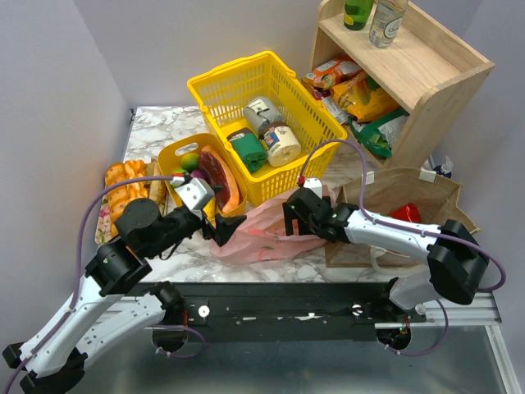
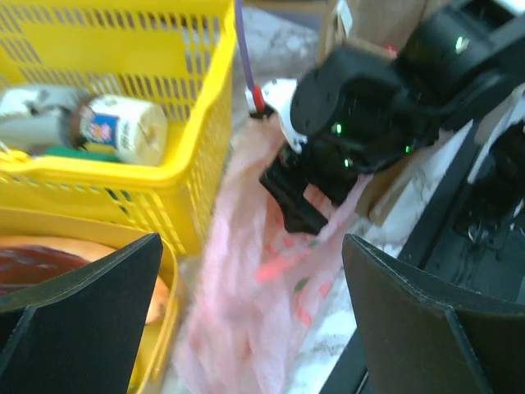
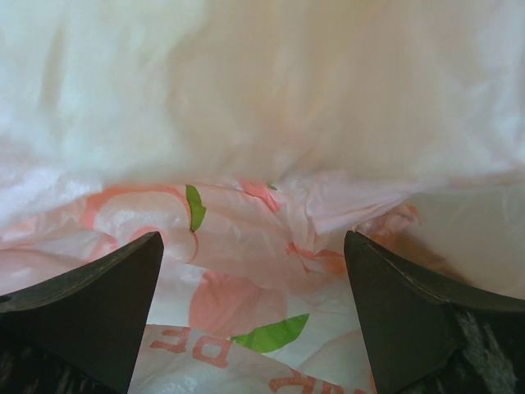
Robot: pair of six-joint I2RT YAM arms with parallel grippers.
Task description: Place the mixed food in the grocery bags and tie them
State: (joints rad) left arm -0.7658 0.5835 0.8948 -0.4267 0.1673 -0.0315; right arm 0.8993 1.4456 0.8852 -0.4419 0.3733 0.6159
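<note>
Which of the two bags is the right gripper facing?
The thin pink plastic bag, crumpled directly under the right gripper; the brown paper bag stands upright further right.

No whole word can be read. The pink plastic bag (image 3: 271, 238) bears red outlined letters (image 3: 190, 349) at the lower edge of the right wrist view, cut off and apparently inverted. The label on a tin (image 2: 123, 127) in the yellow basket (image 2: 197, 164) is too blurred to read.

One pink plastic bag (image 1: 262, 232), one brown paper bag (image 1: 385, 187) — two yellow containers (image 1: 230, 69), two tins (image 1: 283, 144), two bottles (image 1: 385, 20) — one bread loaf (image 1: 123, 185)
</note>
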